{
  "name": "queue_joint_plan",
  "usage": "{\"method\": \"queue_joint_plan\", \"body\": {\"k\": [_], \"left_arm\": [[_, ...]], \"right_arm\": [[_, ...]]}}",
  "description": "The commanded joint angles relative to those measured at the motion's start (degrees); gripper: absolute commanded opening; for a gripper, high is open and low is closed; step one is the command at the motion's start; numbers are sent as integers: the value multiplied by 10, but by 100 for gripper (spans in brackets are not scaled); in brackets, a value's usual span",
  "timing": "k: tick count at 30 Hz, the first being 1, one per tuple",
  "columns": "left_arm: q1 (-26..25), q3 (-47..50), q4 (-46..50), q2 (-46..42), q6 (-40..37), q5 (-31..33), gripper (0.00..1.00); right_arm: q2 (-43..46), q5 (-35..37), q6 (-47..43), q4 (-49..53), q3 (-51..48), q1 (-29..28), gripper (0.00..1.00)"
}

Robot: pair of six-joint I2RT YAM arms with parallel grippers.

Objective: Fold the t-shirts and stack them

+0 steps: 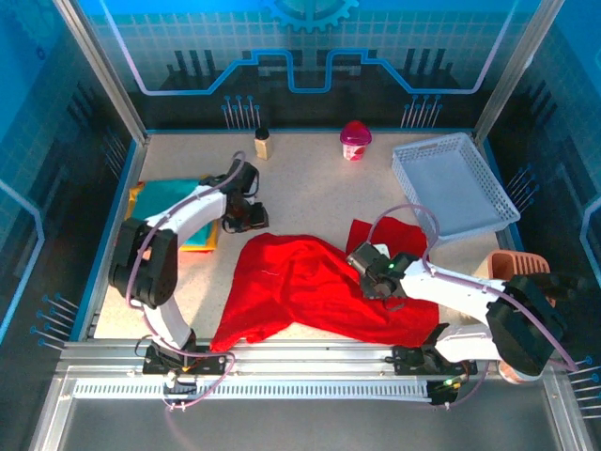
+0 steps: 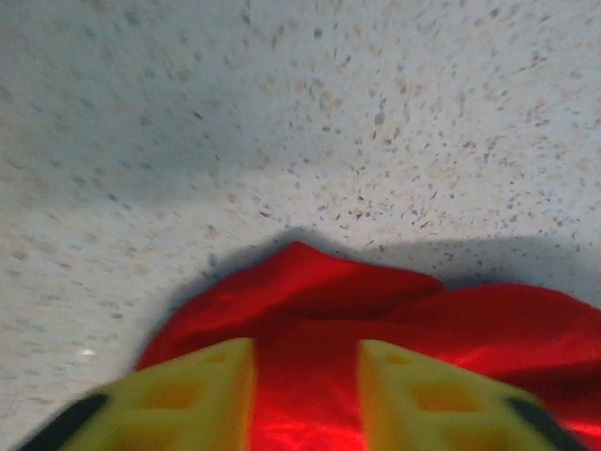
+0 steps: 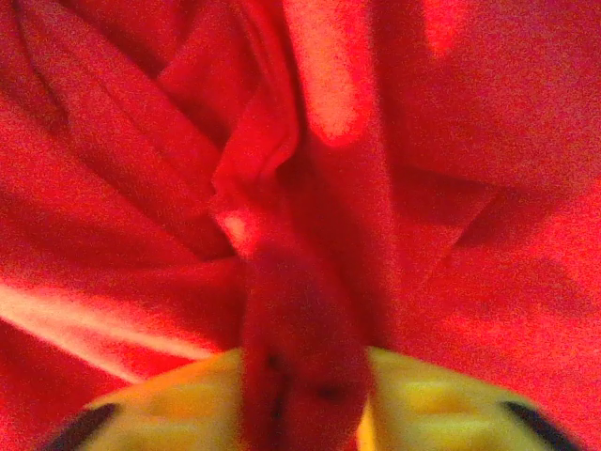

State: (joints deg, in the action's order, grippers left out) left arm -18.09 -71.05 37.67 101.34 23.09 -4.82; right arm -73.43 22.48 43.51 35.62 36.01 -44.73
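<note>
A large red t-shirt (image 1: 300, 291) lies spread and rumpled across the middle of the table. My left gripper (image 1: 248, 218) hovers at its far left corner; in the left wrist view the yellow fingers (image 2: 202, 385) of that gripper (image 2: 305, 381) stand apart over the red cloth (image 2: 376, 301), which lies loose between them. My right gripper (image 1: 368, 267) sits on the shirt's right part. Its jaws (image 3: 305, 390) are parted, with a raised ridge of red cloth (image 3: 300, 310) between them. A folded stack with a teal t-shirt (image 1: 174, 194) on top and yellow and orange edges lies at the left.
A white lattice basket (image 1: 455, 183) stands at the back right. A pink lidded cup (image 1: 355, 140) and a small bottle (image 1: 262, 143) stand along the back edge. A terracotta-coloured object (image 1: 518, 264) sits at the right edge. Speckled bare table (image 2: 282, 113) lies beyond the shirt's corner.
</note>
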Motion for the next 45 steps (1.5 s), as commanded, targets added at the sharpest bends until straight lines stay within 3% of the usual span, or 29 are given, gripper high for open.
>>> {"method": "queue_joint_plan", "body": {"k": [1,3,7,12,17,20,26,32,40,42,45], "left_arm": [[-31,-31,-8,15,4,-25,50],[-46,-45,-9,28,5,-29,53],[-64,-76,-4,52,-2,-44,54],[-91,-90,3,70,-15,-38,52],[-102,-60,-10,70,3,-41,36],[-115,-29,-26,49,18,-35,28],[-156,17,-32,4,52,1,9],[-174,57,-39,-26,73,16,0],[-207,143,-84,-76,124,39,0],[-209,154,-92,-79,134,44,0],[-210,148,-96,-88,138,50,36]], "right_arm": [[9,12,21,21,23,-9,58],[25,17,5,23,40,-8,75],[40,8,-35,18,81,6,95],[-4,-47,-81,5,141,94,97],[-113,-46,-139,-8,243,150,88],[-203,-73,-169,-9,310,175,77],[-357,-76,-187,17,416,179,54],[-424,-56,-181,22,454,183,45],[-450,-55,-166,21,454,204,34],[-453,-54,-167,20,452,207,22],[-450,-59,-166,15,449,211,6]]}}
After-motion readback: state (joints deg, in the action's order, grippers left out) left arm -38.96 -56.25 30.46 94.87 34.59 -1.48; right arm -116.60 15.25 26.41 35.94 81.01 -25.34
